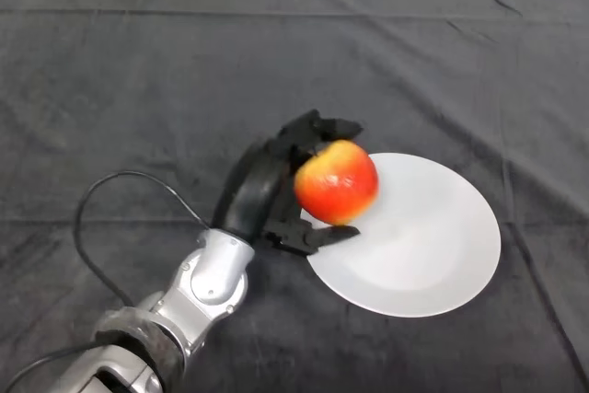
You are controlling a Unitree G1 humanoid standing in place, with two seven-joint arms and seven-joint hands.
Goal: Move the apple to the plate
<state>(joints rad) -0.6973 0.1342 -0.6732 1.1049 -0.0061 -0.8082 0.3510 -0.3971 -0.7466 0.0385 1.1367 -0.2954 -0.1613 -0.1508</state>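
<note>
The left hand (276,181) grips the red apple (336,181), fingers curled round it. It's over the white plate's (433,255) left edge.

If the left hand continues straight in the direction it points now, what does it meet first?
The left hand, curled round the apple, points right toward the white plate. Going straight on, it would probably pass over the plate first; its height above the plate is unclear.
</note>
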